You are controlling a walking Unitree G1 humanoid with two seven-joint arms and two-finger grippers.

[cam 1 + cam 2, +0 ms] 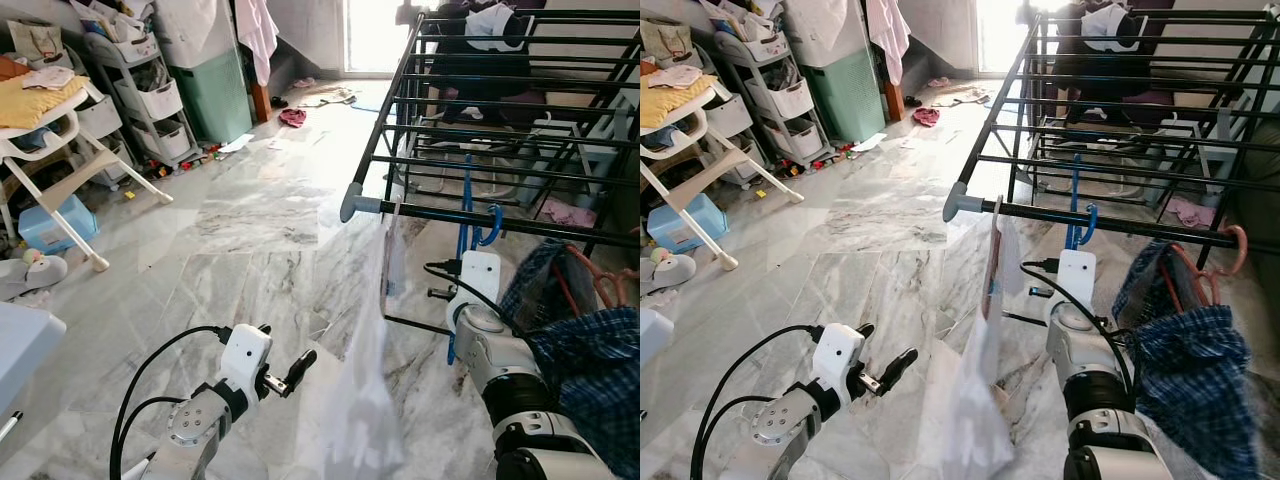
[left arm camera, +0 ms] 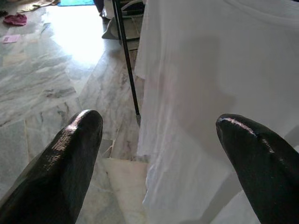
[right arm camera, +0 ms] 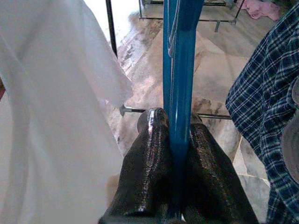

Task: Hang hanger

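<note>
Blue hanger hooked on the near rail, not yet let go

On the left, the left gripper (image 1: 283, 375) is held low over the floor, fingers spread and empty, just beside the white garment (image 1: 375, 330). On the right, the blue hanger (image 3: 177, 70) is clamped by the right gripper (image 3: 174, 140); its hook is seen over the drying rack's (image 1: 520, 222) near rail, so only release is judged left.
</note>
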